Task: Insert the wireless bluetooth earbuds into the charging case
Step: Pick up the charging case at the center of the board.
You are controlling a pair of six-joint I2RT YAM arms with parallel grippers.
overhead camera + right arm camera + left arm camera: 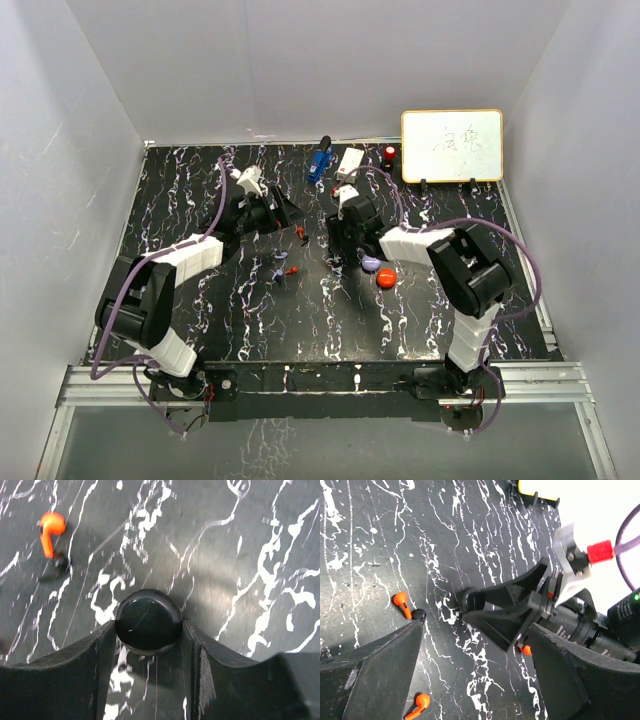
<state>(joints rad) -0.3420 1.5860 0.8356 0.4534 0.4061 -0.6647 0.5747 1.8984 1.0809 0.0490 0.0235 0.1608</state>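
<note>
Clamping a black case: right gripper, midway between side edges. Left gripper spread apart, beside two orange earbuds.

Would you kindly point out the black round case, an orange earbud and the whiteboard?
black round case (148,621): right wrist view, top centre.
orange earbud (52,524): right wrist view, rounded head.
whiteboard (452,145): top external view, face middle.

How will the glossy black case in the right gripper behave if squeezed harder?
Likely slippery: the black case is glossy, and the right gripper touches only its curved sides, so it could squirt out. Shine suggests rigid plastic. On edge, it may roll.
</note>
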